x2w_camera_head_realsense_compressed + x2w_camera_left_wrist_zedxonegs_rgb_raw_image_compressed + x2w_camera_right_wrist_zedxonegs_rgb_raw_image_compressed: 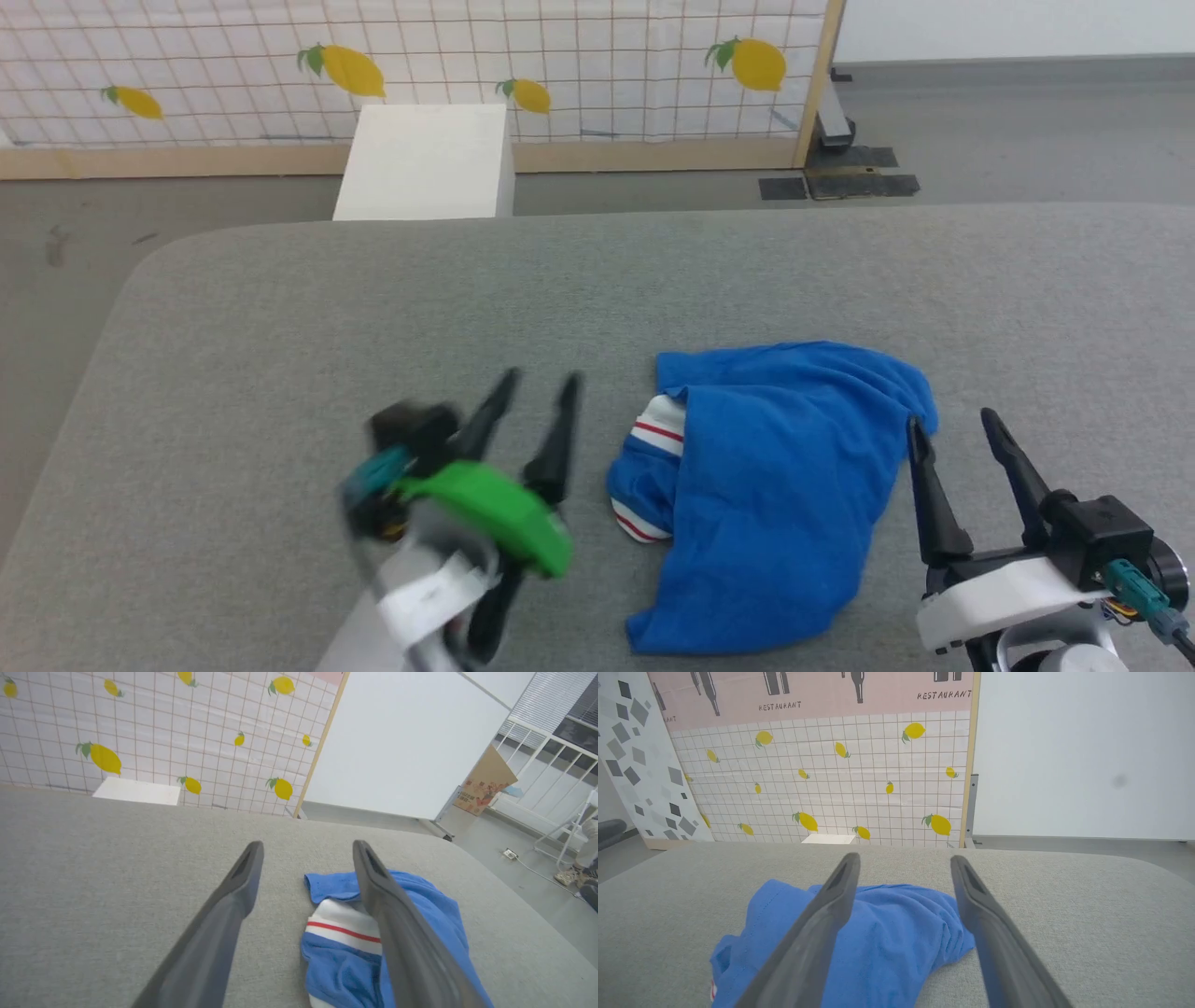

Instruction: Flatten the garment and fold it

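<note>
A wide grey fabric-covered table (373, 299) with rounded corners spans the near ground. Beyond its far edge, on a grey floor, stand a white rectangular box (425, 163) and a white gridded screen (607, 65) printed with yellow lemons. The garment (775, 504), a bright blue jersey T-shirt, lies crumpled in a loose heap on the table's near right part, not flattened. At its left side 1 blue part (658, 425) with red-striped white bands peeks out from under the blue cloth. The left gripper (540, 376), blurred in the head view, hangs over bare table just left of the garment, its 2 dark fingers spread apart and holding nothing. The right gripper (950, 420) sits at the garment's near right edge, its 2 fingers also parted with nothing between them. Its left finger stands just beside the blue cloth, and whether it touches cannot be told.
</note>
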You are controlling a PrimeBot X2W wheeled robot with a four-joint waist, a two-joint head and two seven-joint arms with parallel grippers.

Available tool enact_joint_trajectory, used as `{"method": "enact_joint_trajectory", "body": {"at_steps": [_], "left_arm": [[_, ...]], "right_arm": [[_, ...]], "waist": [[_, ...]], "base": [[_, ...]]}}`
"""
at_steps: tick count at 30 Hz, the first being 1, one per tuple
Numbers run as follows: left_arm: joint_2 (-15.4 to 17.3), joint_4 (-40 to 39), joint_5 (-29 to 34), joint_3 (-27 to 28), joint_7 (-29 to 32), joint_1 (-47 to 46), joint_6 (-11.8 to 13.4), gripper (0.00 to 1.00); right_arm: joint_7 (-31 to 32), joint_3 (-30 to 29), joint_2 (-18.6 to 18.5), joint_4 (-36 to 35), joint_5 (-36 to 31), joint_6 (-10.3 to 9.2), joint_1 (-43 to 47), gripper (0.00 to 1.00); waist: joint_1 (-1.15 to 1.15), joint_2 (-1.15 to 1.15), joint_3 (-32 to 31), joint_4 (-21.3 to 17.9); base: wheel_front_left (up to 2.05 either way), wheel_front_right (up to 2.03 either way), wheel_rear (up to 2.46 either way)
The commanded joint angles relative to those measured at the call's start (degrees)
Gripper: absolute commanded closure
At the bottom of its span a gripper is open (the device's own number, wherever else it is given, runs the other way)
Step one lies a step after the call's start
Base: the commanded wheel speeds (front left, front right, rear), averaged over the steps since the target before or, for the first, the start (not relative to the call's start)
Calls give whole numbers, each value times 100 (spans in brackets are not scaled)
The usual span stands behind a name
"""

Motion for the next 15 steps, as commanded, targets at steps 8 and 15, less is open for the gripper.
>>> {"method": "enact_joint_trajectory", "body": {"at_steps": [8,15], "left_arm": [[-6,763,-1101,-1196,1449,-1180,324,0],[-7,1311,-1425,-1580,2581,-1628,811,0]], "right_arm": [[-53,60,-5,61,64,-10,-35,0],[-94,77,-5,97,98,-10,-35,0]], "waist": [[0,30,162,-653],[0,30,275,-1040]], "base": [[0,0,0],[0,0,0]]}}
